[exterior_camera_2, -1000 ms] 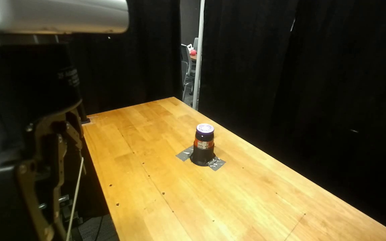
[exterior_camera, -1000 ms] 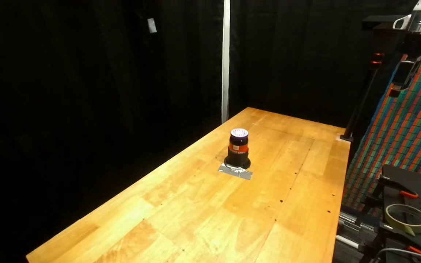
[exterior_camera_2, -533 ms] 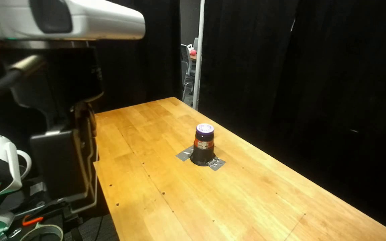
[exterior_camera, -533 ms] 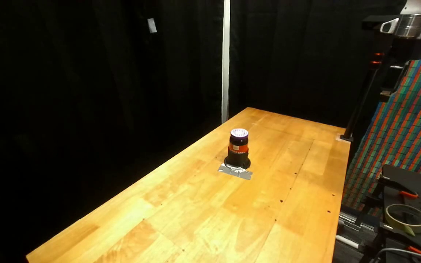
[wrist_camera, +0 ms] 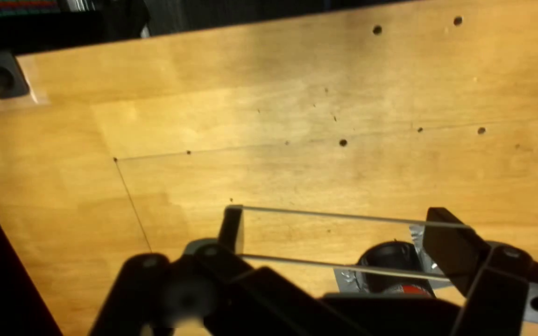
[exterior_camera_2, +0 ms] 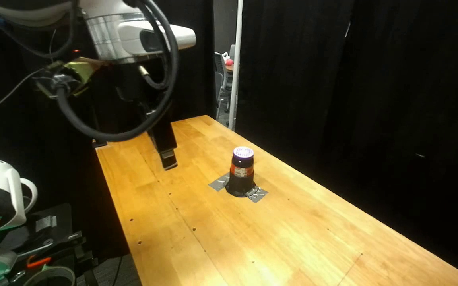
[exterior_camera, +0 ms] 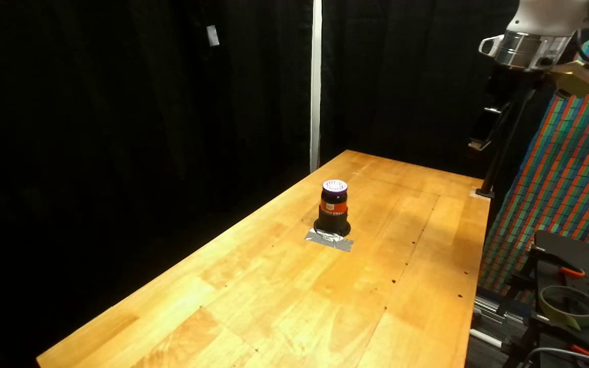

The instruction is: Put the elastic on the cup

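The cup [exterior_camera: 334, 208] stands upright on the table [exterior_camera: 284, 306], its long axis vertical, the pale round top facing up, an orange band around its middle and a black lower part flaring out at the very bottom. Gray tape [exterior_camera_2: 257, 194] lies at its foot, lapping onto that flared edge. The wrist view shows the gripper [wrist_camera: 341, 234] with its fingers [wrist_camera: 453, 247] spread wide, the elastic [wrist_camera: 334, 215] stretched between them as two nearly parallel strands (how it wraps behind each tip is hidden). Its long axis runs almost straight across that view, dipping slightly toward the right edge. There the cup, partly covered by the dark finger linkage, appears behind the lower strand, its black wall and a patch of orange visible. In both exterior views the fingers slant downward in the air, well apart from the cup.
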